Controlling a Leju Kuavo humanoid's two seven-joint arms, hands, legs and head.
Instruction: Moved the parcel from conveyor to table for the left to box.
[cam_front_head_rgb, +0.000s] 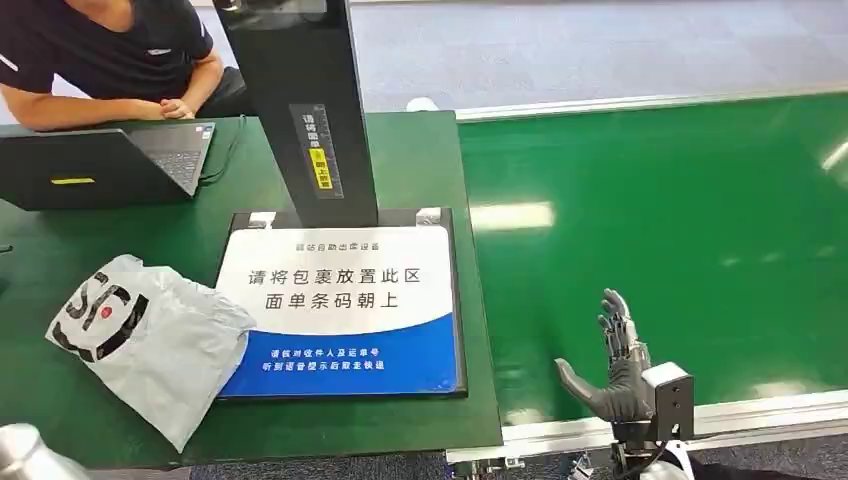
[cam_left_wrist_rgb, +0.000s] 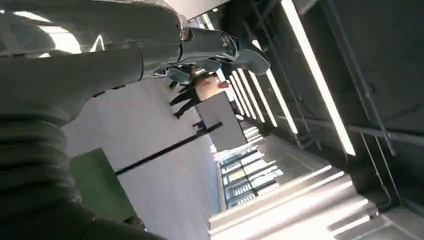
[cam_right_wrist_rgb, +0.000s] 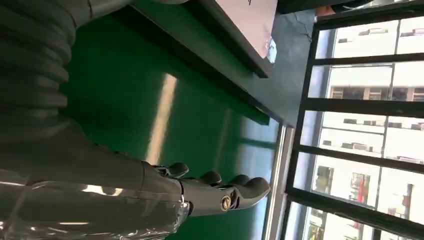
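While the parcel (cam_front_head_rgb: 150, 345) lies flat on the desk (cam_front_head_rgb: 420, 160), its right corner overlaps the blue-and-white sign (cam_front_head_rgb: 350, 305), well to the left of the right hand (cam_front_head_rgb: 615, 370). That hand hovers over the green conveyor (cam_front_head_rgb: 680, 240) near its front rail, fingers (cam_front_head_rgb: 617, 318) spread and released, holding nothing; bare belt stretches beyond them. The left hand (cam_left_wrist_rgb: 200, 47) shows its thumb stretched out, and its fingers are released. Behind the sign rises a black post (cam_front_head_rgb: 300, 100), with a laptop (cam_front_head_rgb: 110, 160) and a seated person (cam_front_head_rgb: 110, 55) at the desk's far edge.
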